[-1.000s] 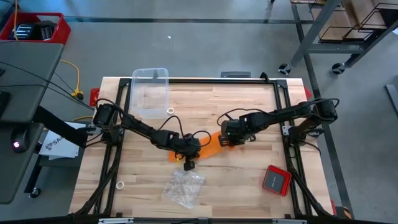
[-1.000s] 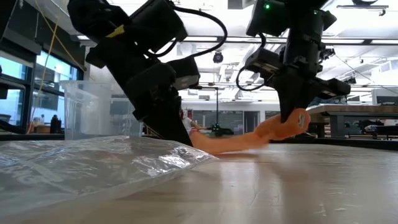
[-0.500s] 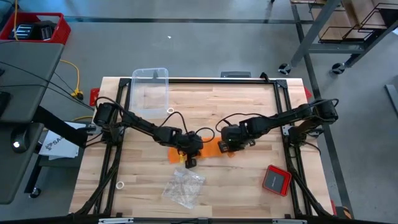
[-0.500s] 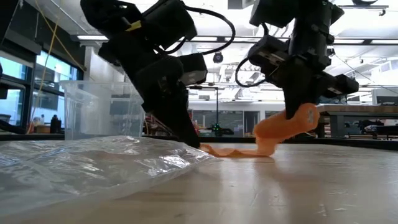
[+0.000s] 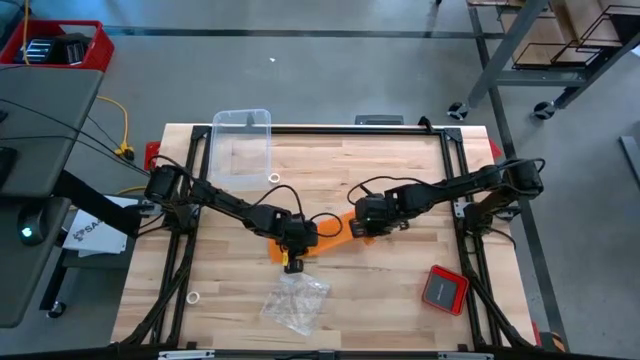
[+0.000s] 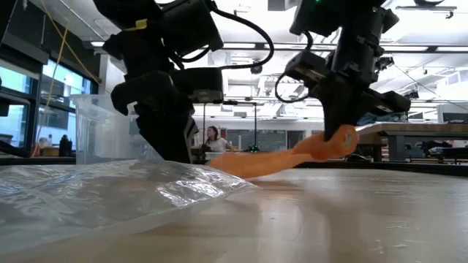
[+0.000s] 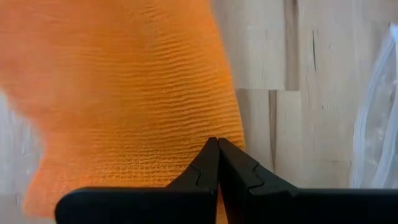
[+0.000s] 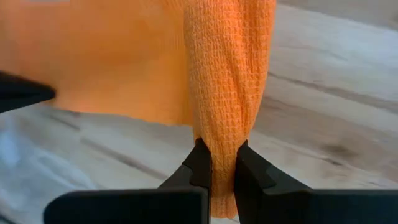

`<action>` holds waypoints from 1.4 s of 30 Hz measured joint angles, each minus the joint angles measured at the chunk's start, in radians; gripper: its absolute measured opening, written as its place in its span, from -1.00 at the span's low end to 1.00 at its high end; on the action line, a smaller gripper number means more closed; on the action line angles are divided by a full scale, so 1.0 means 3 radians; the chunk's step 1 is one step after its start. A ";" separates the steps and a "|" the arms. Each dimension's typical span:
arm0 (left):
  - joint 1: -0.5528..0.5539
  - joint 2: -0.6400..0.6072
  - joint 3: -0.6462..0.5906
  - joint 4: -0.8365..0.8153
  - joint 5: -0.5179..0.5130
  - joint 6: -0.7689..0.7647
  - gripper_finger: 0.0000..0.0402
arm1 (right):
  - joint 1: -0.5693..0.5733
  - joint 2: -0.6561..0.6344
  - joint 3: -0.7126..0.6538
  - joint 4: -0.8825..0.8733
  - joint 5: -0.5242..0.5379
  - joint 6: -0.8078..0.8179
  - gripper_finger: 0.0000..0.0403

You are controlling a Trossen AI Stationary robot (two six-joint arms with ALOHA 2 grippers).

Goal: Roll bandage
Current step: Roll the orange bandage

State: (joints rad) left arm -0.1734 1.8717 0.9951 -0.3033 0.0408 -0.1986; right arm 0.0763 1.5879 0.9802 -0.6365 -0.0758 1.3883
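The bright orange bandage (image 5: 325, 235) lies as a slanting band mid-table, and in the low view it slopes up from the table to its raised end (image 6: 340, 140). My left gripper (image 5: 291, 256) stands shut over the band's near-left end, pointing steeply down. My right gripper (image 5: 364, 226) is shut on the band's bunched far-right end. In the low view a clear bag hides my left fingertips. My left gripper sets its shut fingertips (image 7: 217, 144) on the flat band close to one long edge (image 7: 233, 134), coming from above. Whether a layer is caught between them I cannot tell. The fabric lies spread out under the tips. My right gripper pinches a bunched, lengthwise-gathered part of the bandage (image 8: 222, 134) between its two fingers, several layers thick, from above and pointing steeply down. That end hangs clear of the table (image 6: 342, 142); the rest slopes down toward my left gripper.
A crumpled clear plastic bag (image 5: 295, 300) lies just near of my left gripper and fills the low view's foreground (image 6: 110, 193). A clear tub (image 5: 242, 148) stands far left. A red square device (image 5: 443, 288) lies near right. Small white rings (image 5: 274, 178) (image 5: 193, 297) lie on the wood.
My left gripper has tipped to point more steeply down at the band's end. The bandage sagged in slack folds on the table half a second ago; it now runs straighter and rises toward my right gripper, which dipped and came back up with its end.
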 joint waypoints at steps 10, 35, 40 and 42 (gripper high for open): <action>-0.0013 0.0006 -0.0011 0.0031 0.0004 -0.0025 -1.00 | 0.0001 0.0000 0.0000 -0.0033 0.0005 0.0060 -0.51; 0.0010 0.0013 -0.0019 0.0081 0.0015 -0.0060 -1.00 | 0.0085 0.0119 0.0000 0.0722 -0.0387 -0.0243 -0.93; 0.0034 0.0018 -0.0020 0.0147 0.0022 -0.0156 -1.00 | 0.0071 0.0340 0.0000 0.0771 -0.0333 -0.0216 -0.99; 0.0034 0.0019 -0.0020 0.0162 0.0019 -0.0202 -1.00 | 0.0050 0.0393 -0.0001 0.0728 -0.0243 -0.0215 -1.00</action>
State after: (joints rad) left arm -0.1631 1.8774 0.9890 -0.2546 0.0466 -0.2592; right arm 0.0912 1.7059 0.9799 -0.4183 -0.1487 1.3239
